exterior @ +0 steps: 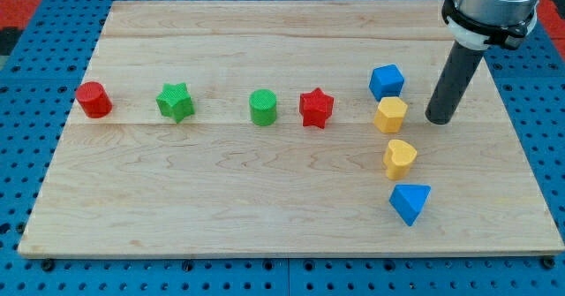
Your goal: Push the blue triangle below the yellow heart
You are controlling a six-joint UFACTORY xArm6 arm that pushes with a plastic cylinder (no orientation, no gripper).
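The blue triangle lies near the board's bottom right, just below and slightly right of the yellow heart. My tip rests on the board to the right of the yellow hexagon, above and right of the heart, well above the blue triangle. It touches no block.
A blue cube sits just above the yellow hexagon. A red star, green cylinder, green star and red cylinder stand in a row toward the view's left. The wooden board lies on a blue pegboard.
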